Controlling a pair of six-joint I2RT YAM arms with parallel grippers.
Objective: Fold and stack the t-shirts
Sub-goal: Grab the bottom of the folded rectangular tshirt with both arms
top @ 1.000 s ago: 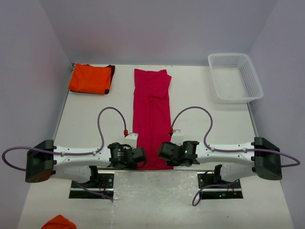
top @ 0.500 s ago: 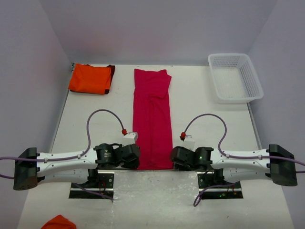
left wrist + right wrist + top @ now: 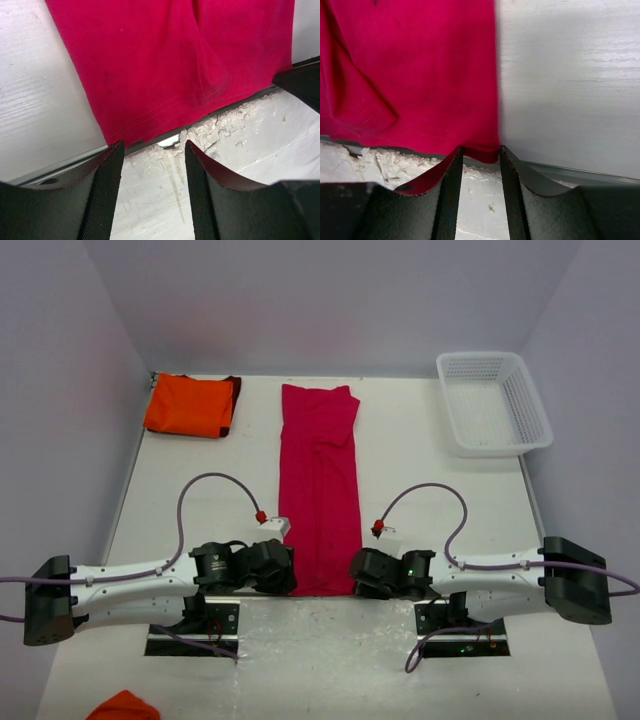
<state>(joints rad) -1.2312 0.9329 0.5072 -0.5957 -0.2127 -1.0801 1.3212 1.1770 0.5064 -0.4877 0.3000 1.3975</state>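
Right arm is now sitting further inward than half a second ago, its right end effector (image 3: 360, 578) closer to the near-right corner of the crimson-pink t-shirt (image 3: 320, 490). Left arm is barely differing.

Top view: crimson-pink t-shirt is lying as a long narrow strip down the middle of the counter (image 3: 450, 500), running from close to the far edge to close to the near edge. Left end effector (image 3: 286, 578) is sitting at the strip's near-left corner, the right one at its near-right corner. Finger spread is not showing from up here. Orange t-shirt (image 3: 190, 405), folded, dark edge on its right side, is lying in the far-left corner, well apart from the pink one. White basket (image 3: 493, 402) is standing in the far-right corner.

Left wrist view: left end effector (image 3: 152, 192) is spreading wide, nothing between its fingers (image 3: 102, 200). The crimson-pink t-shirt's (image 3: 165, 65) hem corner is lying flat just beyond the fingertips.

Right wrist view: right end effector (image 3: 479, 195) is also spreading, gap narrower, gripping nothing. The crimson-pink t-shirt's (image 3: 410, 75) near-right corner is lying right at the mouth of the gap, bare counter (image 3: 570, 90) showing to its right.
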